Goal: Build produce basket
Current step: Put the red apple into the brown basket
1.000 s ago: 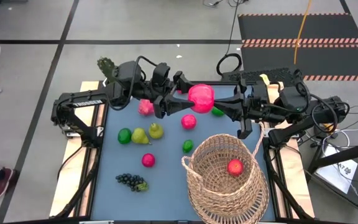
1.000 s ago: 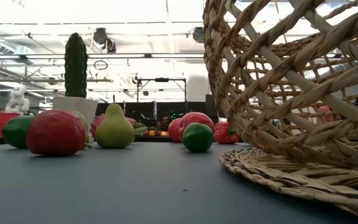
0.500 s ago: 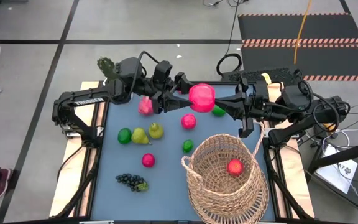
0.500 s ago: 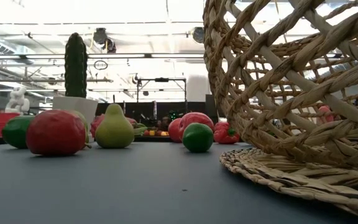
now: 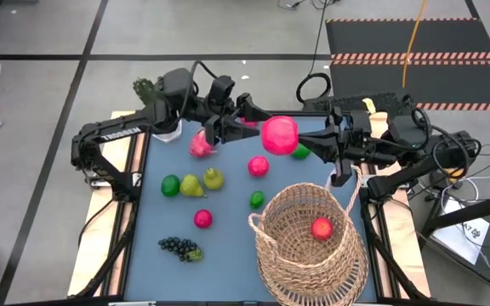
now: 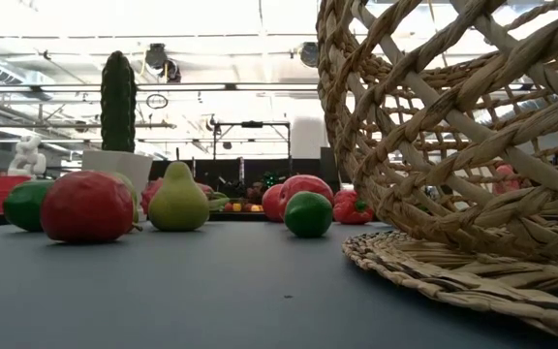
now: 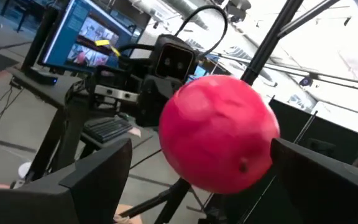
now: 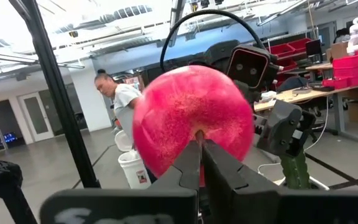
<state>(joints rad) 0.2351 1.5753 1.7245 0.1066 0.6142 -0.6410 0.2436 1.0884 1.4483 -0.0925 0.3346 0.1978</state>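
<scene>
1. Since the earlier picture, the big pink apple [image 5: 280, 135] has gone a little to the right and the left arm has bent up more; the fruits on the desk [image 5: 228, 246] have not moved.
2. The big pink apple hangs in the air at the upper middle of the high view, between the two pincers.
3. The left pincer [image 5: 253, 127] comes from the left. Its fingers [image 7: 98, 177] are wide apart, one on each side of the apple, and I cannot tell if they touch it.
4. The right pincer [image 5: 309, 143] comes from the right. Its fingers [image 8: 194, 165] are pressed shut and pinch the apple's little stem end.
5. The basket [image 5: 309, 246] sits at the lower right of the high view with one red apple [image 5: 321, 228] inside.
6. On the desk lie a green lime [image 5: 170, 184], two pears [image 5: 202, 182], a small pink apple [image 5: 258, 166], a grape bunch [image 5: 180, 247] and more.
7. A cactus [image 6: 118, 102] stands at the upper left of the low view.
</scene>
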